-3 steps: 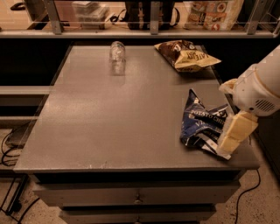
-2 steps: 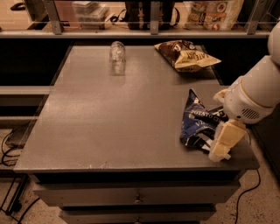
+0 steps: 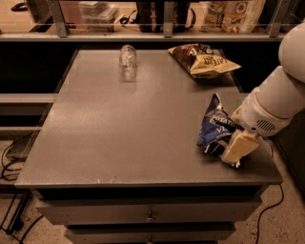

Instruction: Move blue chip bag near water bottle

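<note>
The blue chip bag [image 3: 215, 127] lies crumpled near the table's front right corner, dark blue with white lettering. My gripper [image 3: 239, 147] comes in from the right on a white arm [image 3: 276, 102] and sits low at the bag's right front edge, touching or overlapping it and hiding part of it. The water bottle [image 3: 127, 62] is clear and ribbed and lies on the far side of the table, left of centre, well apart from the bag.
A brown and yellow chip bag [image 3: 205, 59] lies at the far right of the grey table [image 3: 119, 138]. A rail and a shelf with boxes and bags [image 3: 233, 14] run behind the table. Cables lie on the floor at left [image 3: 9, 167] and right.
My gripper has moved left and slightly down, from beside the blue chip bag's right edge onto its front right corner. The bag has shifted slightly and the bottle has not moved.
</note>
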